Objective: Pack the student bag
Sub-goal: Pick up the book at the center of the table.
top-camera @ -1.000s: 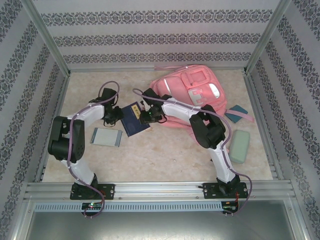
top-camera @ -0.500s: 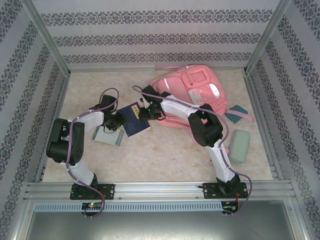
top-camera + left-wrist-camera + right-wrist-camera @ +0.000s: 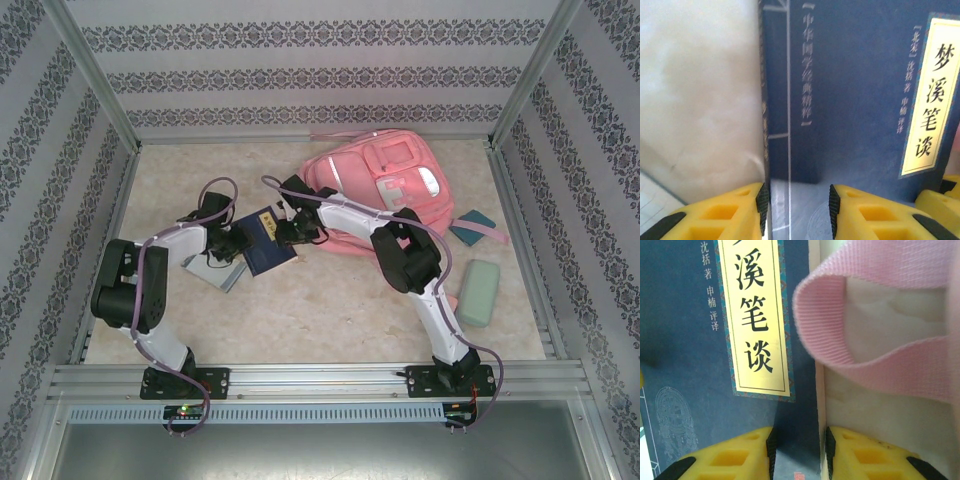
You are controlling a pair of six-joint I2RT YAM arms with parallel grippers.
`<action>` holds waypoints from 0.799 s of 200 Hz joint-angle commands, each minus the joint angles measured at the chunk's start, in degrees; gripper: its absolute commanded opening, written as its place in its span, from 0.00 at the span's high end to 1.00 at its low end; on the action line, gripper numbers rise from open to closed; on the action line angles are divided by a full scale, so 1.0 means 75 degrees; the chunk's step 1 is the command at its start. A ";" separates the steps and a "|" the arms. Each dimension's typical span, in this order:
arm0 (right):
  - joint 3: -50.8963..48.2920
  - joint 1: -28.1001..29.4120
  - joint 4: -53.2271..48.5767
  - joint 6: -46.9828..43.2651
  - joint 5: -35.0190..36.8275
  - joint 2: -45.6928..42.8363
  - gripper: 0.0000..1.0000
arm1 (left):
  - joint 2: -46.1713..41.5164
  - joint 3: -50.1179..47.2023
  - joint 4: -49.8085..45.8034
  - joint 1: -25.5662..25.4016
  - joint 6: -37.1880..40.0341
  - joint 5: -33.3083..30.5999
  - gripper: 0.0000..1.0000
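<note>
The student bag (image 3: 385, 185), a big pink backpack, lies flat at the back right of the table. A dark blue book (image 3: 262, 247) with a yellow title label lies just left of it. My left gripper (image 3: 237, 243) points down on the book's left edge. In the left wrist view its jaws (image 3: 798, 205) stand apart over the book (image 3: 855, 100), one pad at the spine edge. My right gripper (image 3: 289, 232) is on the book's right edge. Its jaws (image 3: 800, 450) straddle that edge of the book (image 3: 690, 365), open. A pink strap (image 3: 875, 340) loops just beyond.
A grey notebook (image 3: 218, 270) lies tilted under my left arm. A teal item (image 3: 472, 230) and a pale green case (image 3: 478, 292) sit right of the bag. Metal frame rails and patterned walls close in the table.
My left gripper has come down toward the book's left edge, and the grey notebook has been turned and nudged under the arm. The right gripper has shifted slightly left.
</note>
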 commanded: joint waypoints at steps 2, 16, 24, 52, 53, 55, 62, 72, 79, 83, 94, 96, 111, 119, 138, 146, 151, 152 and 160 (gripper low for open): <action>0.0069 0.0289 -0.0055 0.0186 -0.0289 0.0238 0.65 | -0.0452 -0.0830 -0.0976 -0.0025 0.0079 -0.0630 0.60; 0.0032 0.0294 -0.0046 0.0193 -0.0282 0.0198 0.65 | -0.0746 -0.1035 -0.1070 -0.0014 0.0064 -0.0656 0.60; 0.0019 0.0297 -0.0043 0.0190 -0.0292 0.0199 0.65 | -0.0874 -0.1052 -0.1011 0.0005 0.0028 -0.0483 0.60; 0.0039 0.0301 -0.0028 0.0229 -0.0297 0.0219 0.65 | -0.1004 -0.0609 -0.0930 0.0008 0.0009 -0.0182 0.59; 0.0039 0.0301 -0.0029 0.0225 -0.0302 0.0217 0.65 | -0.1004 -0.0580 -0.0930 0.0008 0.0009 -0.0188 0.59; 0.0039 0.0300 -0.0024 0.0231 -0.0296 0.0221 0.65 | -0.1004 -0.0544 -0.0930 0.0008 0.0010 -0.0208 0.59; 0.0040 0.0300 -0.0029 0.0252 -0.0282 0.0204 0.65 | -0.0981 -0.0419 -0.0930 0.0008 0.0021 -0.0266 0.59; 0.0029 0.0303 -0.0045 0.0268 -0.0265 0.0200 0.65 | -0.0877 -0.0259 -0.0940 0.0017 0.0034 -0.0322 0.59; 0.0017 0.0305 -0.0040 0.0266 -0.0244 0.0183 0.65 | -0.0784 -0.0148 -0.0953 0.0008 0.0053 -0.0345 0.59; 0.0006 0.0300 -0.0042 0.0267 -0.0236 0.0171 0.65 | -0.0724 -0.0102 -0.0943 0.0013 0.0057 -0.0336 0.59; -0.0046 0.0312 -0.0042 0.0267 -0.0213 0.0141 0.65 | -0.0540 -0.0042 -0.0843 0.0011 0.0069 -0.0312 0.59; -0.0052 0.0315 -0.0031 0.0274 -0.0212 0.0135 0.65 | -0.0507 -0.0031 -0.0823 0.0008 0.0068 -0.0312 0.59; -0.0135 0.0312 -0.0008 0.0271 -0.0185 0.0088 0.65 | -0.0184 0.0025 -0.0724 0.0009 0.0087 -0.0273 0.59; -0.0155 0.0312 -0.0002 0.0286 -0.0176 0.0087 0.65 | -0.0004 0.0058 -0.0711 0.0008 0.0074 -0.0276 0.60; -0.0204 0.0317 -0.0013 0.0297 -0.0130 0.0076 0.65 | 0.0326 0.0080 -0.0798 0.0008 -0.0002 -0.0279 0.60; -0.0223 0.0323 -0.0008 0.0311 -0.0116 0.0074 0.65 | 0.0406 0.0069 -0.0813 0.0008 -0.0022 -0.0265 0.60; -0.0239 0.0325 -0.0002 0.0315 -0.0117 0.0063 0.65 | 0.0423 0.0019 -0.0761 0.0016 -0.0053 -0.0248 0.60; -0.0240 0.0324 0.0001 0.0321 -0.0118 0.0063 0.65 | 0.0425 0.0009 -0.0740 0.0012 -0.0057 -0.0233 0.60; -0.0251 0.0339 0.0033 0.0328 -0.0154 0.0069 0.65 | 0.0426 -0.0096 -0.0568 0.0012 -0.0088 -0.0144 0.60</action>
